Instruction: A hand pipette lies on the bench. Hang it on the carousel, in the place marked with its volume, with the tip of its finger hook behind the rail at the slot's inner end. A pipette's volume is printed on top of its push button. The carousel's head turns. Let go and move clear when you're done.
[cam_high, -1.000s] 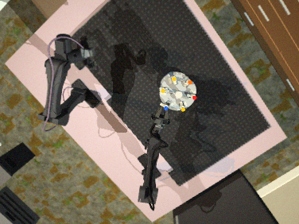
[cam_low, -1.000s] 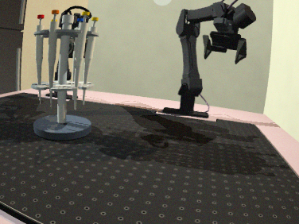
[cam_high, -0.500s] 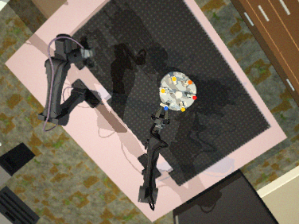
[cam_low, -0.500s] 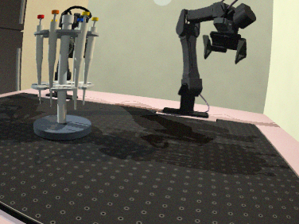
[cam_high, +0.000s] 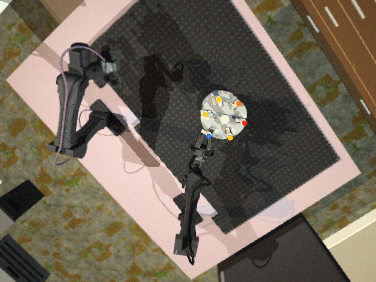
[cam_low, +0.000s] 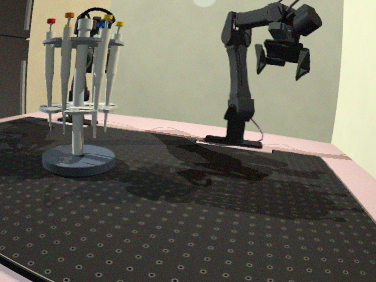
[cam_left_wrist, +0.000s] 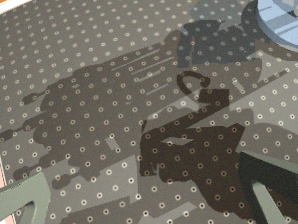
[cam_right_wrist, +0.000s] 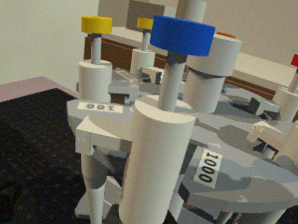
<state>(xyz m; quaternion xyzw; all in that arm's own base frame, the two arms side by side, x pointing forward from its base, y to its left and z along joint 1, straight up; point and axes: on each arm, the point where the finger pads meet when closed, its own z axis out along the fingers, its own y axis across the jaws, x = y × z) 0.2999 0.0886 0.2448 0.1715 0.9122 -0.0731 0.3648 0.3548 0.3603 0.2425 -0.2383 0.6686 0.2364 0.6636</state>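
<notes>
At left, above surface (cam_high: 165, 150) (cam_low: 185, 240) (cam_left_wrist: 100, 45), my left tool (cam_high: 109, 67) (cam_low: 279, 75) (cam_left_wrist: 141, 174) open. Further right, my right tool (cam_high: 203, 142) closed on blue-button pipette (cam_high: 208, 136) (cam_low: 101, 24) (cam_right_wrist: 159, 155), near-upright at carousel (cam_high: 225, 119) (cam_low: 78, 100) (cam_left_wrist: 284, 26) (cam_right_wrist: 240, 175) edge; "1000" label (cam_right_wrist: 207, 168) just beside. Hook seating: cannot tell.
</notes>
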